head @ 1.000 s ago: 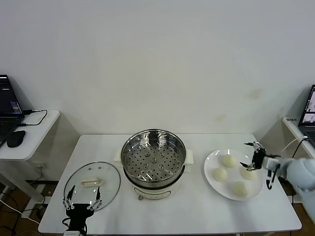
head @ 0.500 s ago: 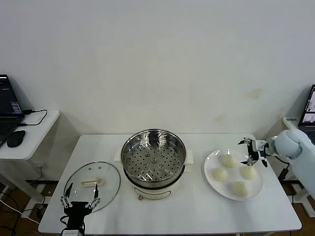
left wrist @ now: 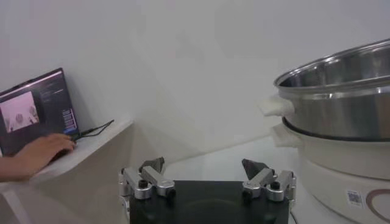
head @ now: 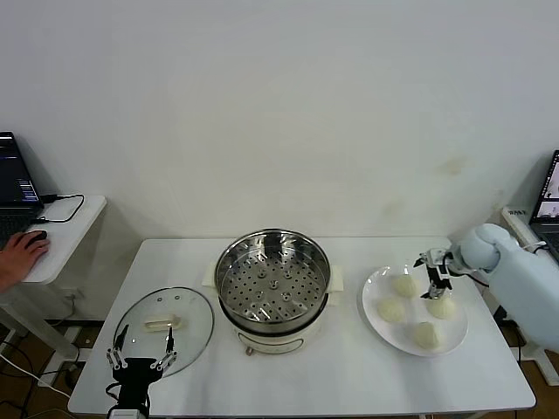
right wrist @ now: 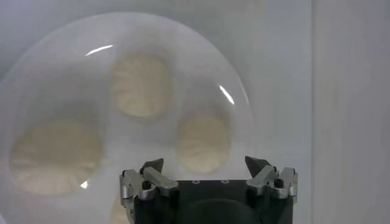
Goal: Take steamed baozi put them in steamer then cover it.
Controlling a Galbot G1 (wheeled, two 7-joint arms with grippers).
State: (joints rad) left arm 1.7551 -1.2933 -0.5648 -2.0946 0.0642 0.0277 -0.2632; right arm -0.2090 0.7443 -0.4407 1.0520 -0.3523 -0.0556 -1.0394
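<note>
White table (head: 349,367) carried a white plate (head: 374,325), just beneath right fingers. Side desk (head: 74,229) well beyond left fingers held laptop (head: 16,194) w/ lit screen, black cable (head: 63,199), and a person's hand (head: 21,253) on the mouse.

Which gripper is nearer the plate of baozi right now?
Right. The right gripper hovers over the plate among the baozi, jaws open. The left gripper is across the table by the glass lid.
</note>
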